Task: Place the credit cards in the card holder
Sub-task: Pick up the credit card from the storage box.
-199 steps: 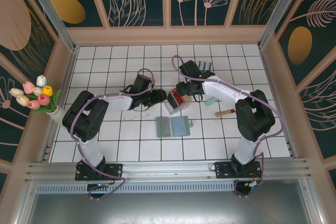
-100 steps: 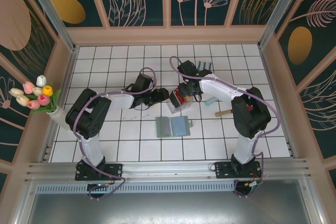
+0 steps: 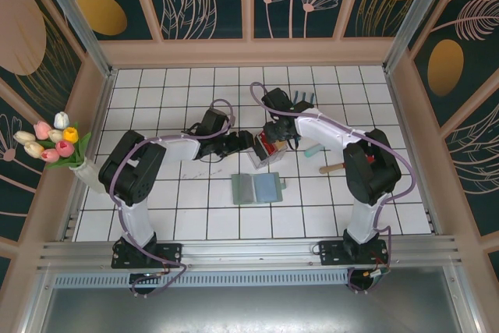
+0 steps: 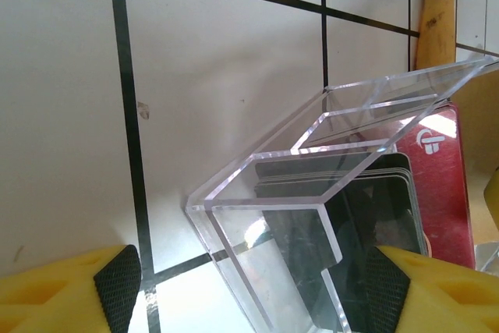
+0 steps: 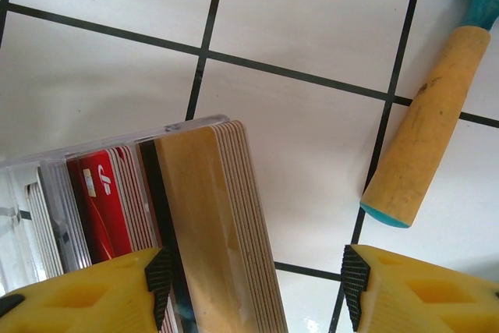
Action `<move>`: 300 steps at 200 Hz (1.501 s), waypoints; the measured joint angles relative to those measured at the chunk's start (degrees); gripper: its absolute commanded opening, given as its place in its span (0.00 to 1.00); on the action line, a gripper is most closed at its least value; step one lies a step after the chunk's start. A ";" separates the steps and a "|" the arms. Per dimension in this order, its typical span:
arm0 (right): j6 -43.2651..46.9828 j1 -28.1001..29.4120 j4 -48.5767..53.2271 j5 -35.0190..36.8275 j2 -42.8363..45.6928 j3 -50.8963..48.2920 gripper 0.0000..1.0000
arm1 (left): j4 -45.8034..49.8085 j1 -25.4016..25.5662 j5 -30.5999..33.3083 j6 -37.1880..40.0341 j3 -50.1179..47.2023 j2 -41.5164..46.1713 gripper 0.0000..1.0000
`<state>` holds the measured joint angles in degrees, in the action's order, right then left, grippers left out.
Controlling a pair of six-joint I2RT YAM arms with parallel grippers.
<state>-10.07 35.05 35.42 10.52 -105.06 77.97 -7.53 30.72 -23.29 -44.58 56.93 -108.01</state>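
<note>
My left gripper is wide open around the tray corner, my right gripper wide over the cards standing in it. I see the holder open just nearer

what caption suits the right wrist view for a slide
Open right gripper poised over tan and red cards standing in a clear tray, wooden-handled tool nearby.

A clear tray blocks the left gripper's gap. A wooden handle lies ahead of the right gripper.
</note>
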 measured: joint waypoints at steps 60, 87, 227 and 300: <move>0.66 0.00 0.66 1.68 -1.20 0.00 0.62 | 1.38 0.00 0.81 0.57 1.40 -1.27 0.64; 0.59 0.17 0.63 3.19 -1.42 0.04 0.60 | 1.31 0.22 1.09 0.92 1.66 -1.57 0.62; 0.79 0.81 2.80 4.87 -1.42 2.47 0.37 | 1.90 0.48 1.40 1.95 2.34 -2.01 0.62; 0.79 1.33 3.28 4.96 -1.42 2.91 0.28 | 2.27 0.48 1.27 2.23 2.67 -2.19 0.61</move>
<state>-9.28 36.38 38.70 15.49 -106.48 80.88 -5.26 31.20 -22.02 -42.35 59.59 -110.19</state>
